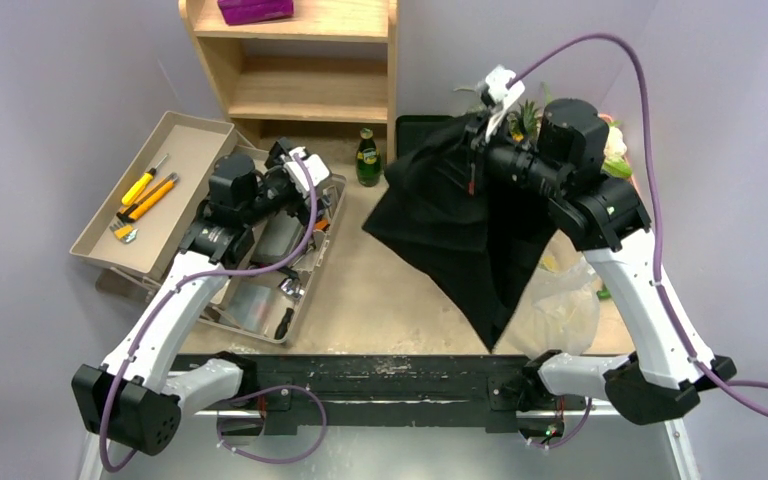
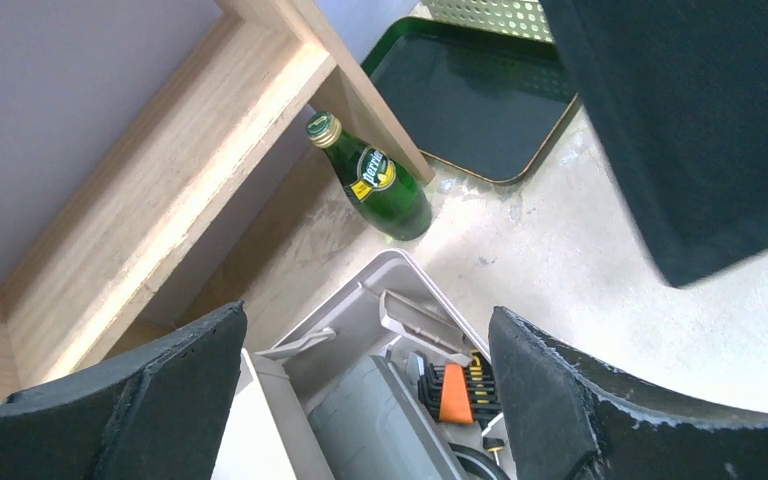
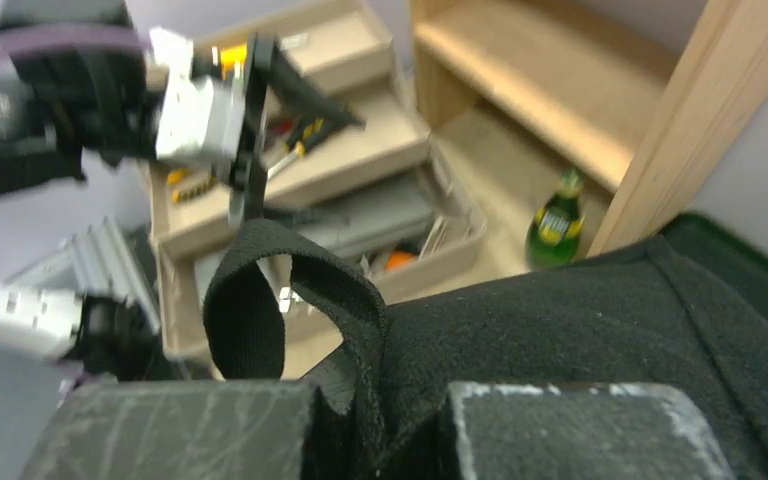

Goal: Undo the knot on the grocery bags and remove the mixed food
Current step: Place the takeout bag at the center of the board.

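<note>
My right gripper (image 1: 472, 150) is shut on the black cloth bag (image 1: 460, 235) near its strap handle (image 3: 260, 290) and holds it lifted, hanging limp over the table's middle right; the bag also shows in the left wrist view (image 2: 700, 120). The see-through plastic bag (image 1: 565, 300) lies under my right arm with yellow and green food showing inside. A green bottle (image 1: 367, 158) stands by the shelf foot and shows in the left wrist view (image 2: 375, 180) and the right wrist view (image 3: 554, 222). My left gripper (image 1: 305, 170) is open and empty over the grey toolbox (image 2: 380, 300).
A wooden shelf unit (image 1: 300, 60) stands at the back with a purple item (image 1: 255, 10) on top. A tan tray (image 1: 175, 145) holds yellow-handled tools (image 1: 145, 195). A dark green tray (image 2: 470, 95) lies behind the black bag. Leafy greens and pale items (image 1: 615, 150) sit behind my right arm.
</note>
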Action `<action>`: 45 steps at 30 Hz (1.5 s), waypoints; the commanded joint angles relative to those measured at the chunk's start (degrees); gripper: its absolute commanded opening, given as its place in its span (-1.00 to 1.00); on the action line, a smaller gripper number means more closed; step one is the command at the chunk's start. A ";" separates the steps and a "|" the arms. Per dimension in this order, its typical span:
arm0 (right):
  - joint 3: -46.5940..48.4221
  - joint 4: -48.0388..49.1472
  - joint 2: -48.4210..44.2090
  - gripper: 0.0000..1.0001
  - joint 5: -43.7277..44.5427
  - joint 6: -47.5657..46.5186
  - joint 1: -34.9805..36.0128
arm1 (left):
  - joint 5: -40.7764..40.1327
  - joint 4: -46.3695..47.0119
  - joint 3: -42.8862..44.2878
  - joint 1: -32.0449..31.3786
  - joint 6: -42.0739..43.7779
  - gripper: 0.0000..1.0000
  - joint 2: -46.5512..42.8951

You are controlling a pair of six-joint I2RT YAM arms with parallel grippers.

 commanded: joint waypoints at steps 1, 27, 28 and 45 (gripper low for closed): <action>-1.18 5.96 -7.44 -1.00 -8.82 -6.65 -0.21 | 2.05 -1.88 -0.59 0.16 2.65 0.75 -1.79; 4.94 1.16 13.43 0.92 -12.95 2.15 -0.24 | 18.66 -18.75 11.65 -1.65 0.55 0.72 -0.08; 6.03 -0.66 12.28 0.97 -12.68 0.77 -0.20 | 19.22 -19.53 12.71 -1.91 0.72 0.72 0.29; -3.69 -14.09 4.41 0.98 28.77 2.86 -2.85 | 1.57 -27.08 48.90 -22.24 -1.06 0.59 27.36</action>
